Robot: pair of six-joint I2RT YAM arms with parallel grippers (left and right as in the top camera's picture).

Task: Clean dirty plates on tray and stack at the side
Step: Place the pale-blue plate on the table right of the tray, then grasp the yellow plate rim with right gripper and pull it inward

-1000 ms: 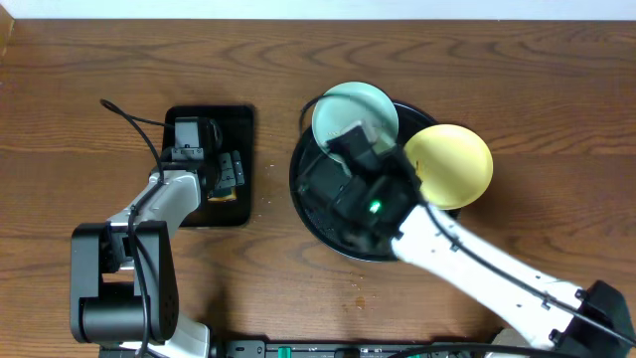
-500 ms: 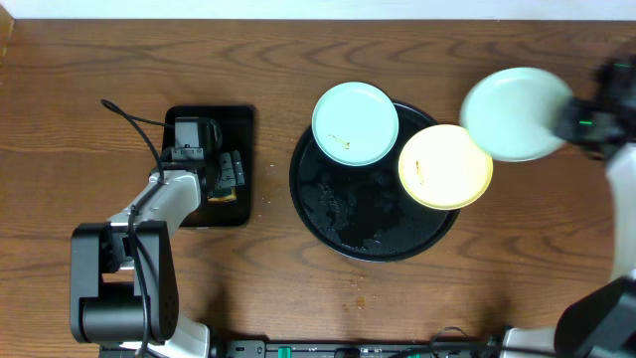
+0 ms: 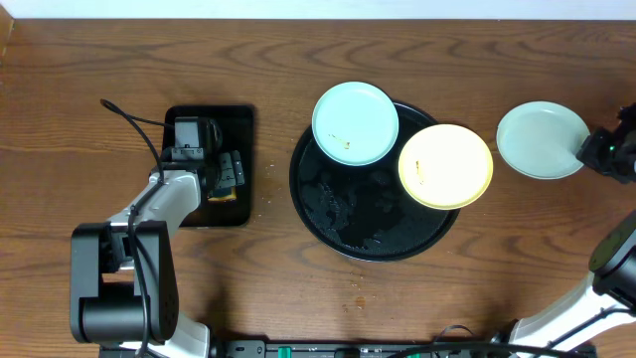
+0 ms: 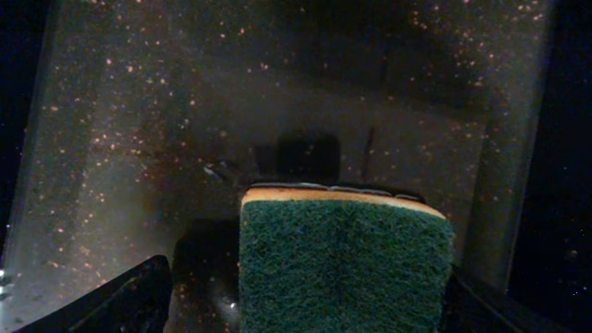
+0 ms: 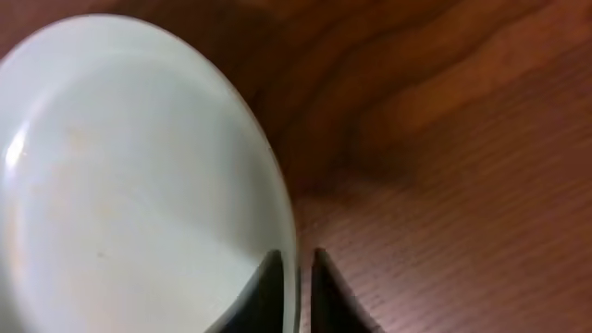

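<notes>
As plates lie: side plate (image 3: pixel 542 140) on counter (image 3: pixel 298 60), right of tray (image 3: pixel 328 214).
Right gripper (image 5: pixel 296 268): narrowed about its rim; grip cannot be told.
Left gripper (image 3: pixel 231 171): spread over sponge (image 4: pixel 342 268).
Yellow plate (image 3: pixel 445 166): leftward, right arm (image 3: pixel 618 261) judged nearer.

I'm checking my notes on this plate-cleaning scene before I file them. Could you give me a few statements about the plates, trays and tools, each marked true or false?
1. The yellow plate lies partly on the round tray. True.
2. All three plates are on the round tray. False: one pale plate lies on the table, to the right of the tray.
3. The left tool is over the rectangular tray, with a sponge between its fingers. True.
4. The mint plate on the round tray is spotless. False: it has small brown specks.
5. The right tool is over the round tray. False: it is at the pale plate's rim.
</notes>
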